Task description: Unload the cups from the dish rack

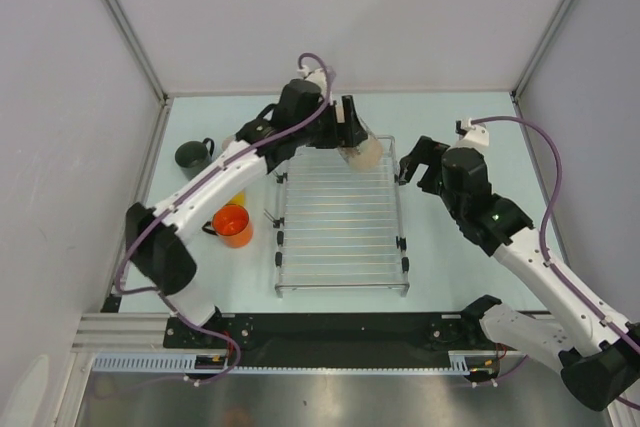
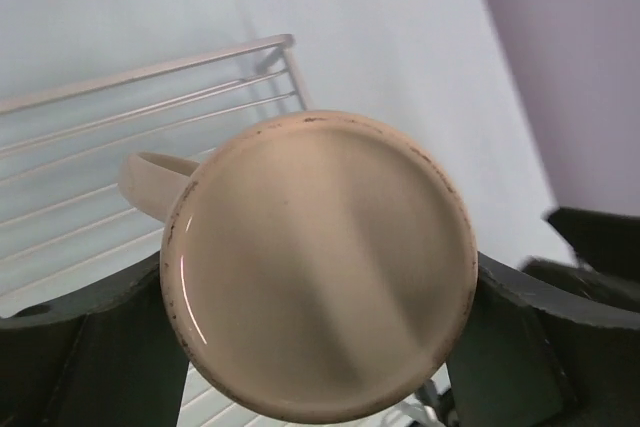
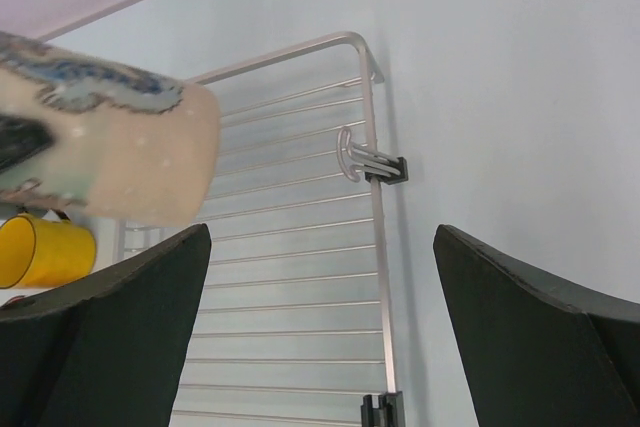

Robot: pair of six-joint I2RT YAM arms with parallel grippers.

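Note:
The tall beige cup [image 2: 320, 267] is lifted and tilted over the far right corner of the dish rack [image 1: 340, 247]. My left gripper [image 1: 352, 129] is shut on it, with a finger against each side. The left wrist view looks onto the cup's flat base, handle [image 2: 150, 182] to the left. In the right wrist view the same beige cup [image 3: 110, 152] shows a blue pattern on its side. My right gripper [image 1: 412, 162] stands open and empty at the rack's right edge. No other cup shows on the rack's bars.
On the table left of the rack stand a dark grey cup [image 1: 193, 155] and an orange cup [image 1: 232, 225]. A yellow cup [image 3: 45, 250] sits there too, mostly hidden under the left arm from above. Walls enclose the table on three sides.

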